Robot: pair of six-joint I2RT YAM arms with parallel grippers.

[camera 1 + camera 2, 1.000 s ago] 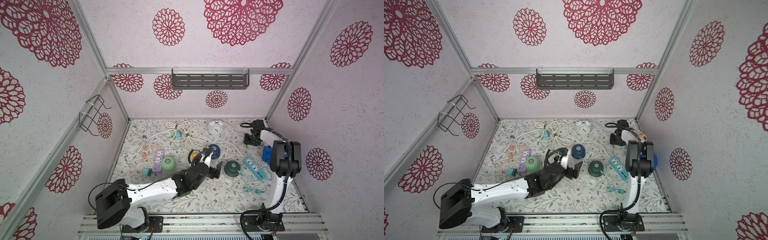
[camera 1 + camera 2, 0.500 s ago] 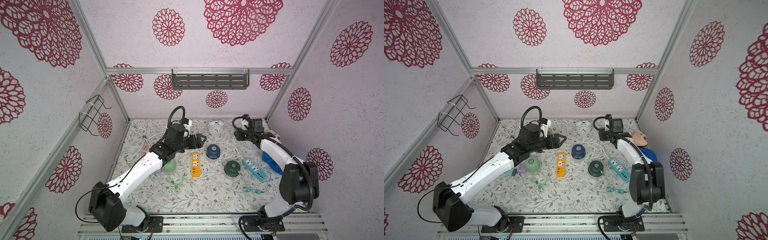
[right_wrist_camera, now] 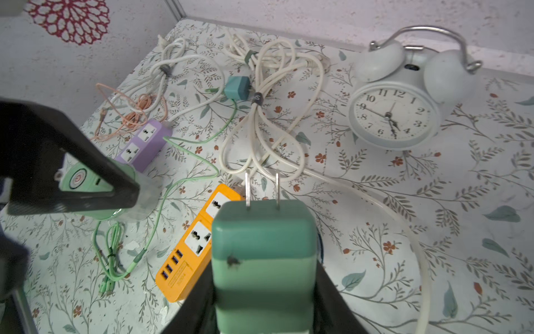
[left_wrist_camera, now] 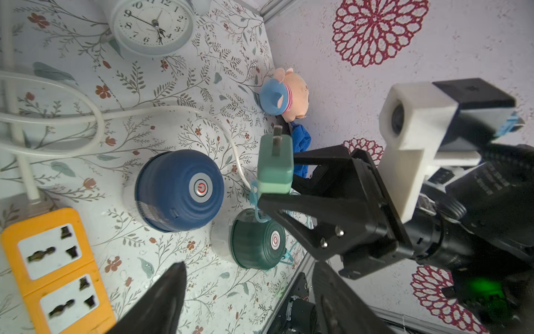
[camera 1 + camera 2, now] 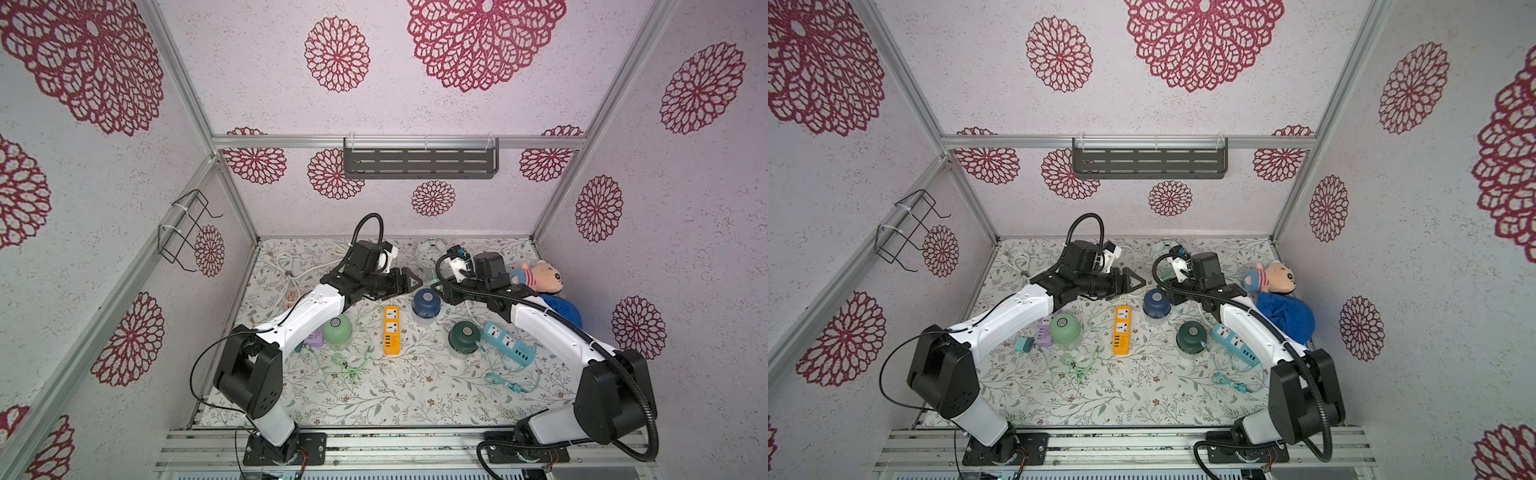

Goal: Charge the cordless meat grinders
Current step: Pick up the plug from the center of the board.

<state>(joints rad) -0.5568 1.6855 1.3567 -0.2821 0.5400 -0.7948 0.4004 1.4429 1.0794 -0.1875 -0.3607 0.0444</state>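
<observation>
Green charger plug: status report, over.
Right gripper shut on green charger plug, prongs exposed. Left gripper open, empty, near orange power strip, maybe blocking. Mint grinder, navy grinder, dark green grinder on table, none held.

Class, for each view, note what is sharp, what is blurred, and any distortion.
Right wrist view: the green plug adapter near the lens is soft, the alarm clock crisp. Left wrist view: the navy blue grinder is sharp, the fingers of the left pincer blur dark. Both top views: even light, faint shadows, frame rails splaying.
</observation>
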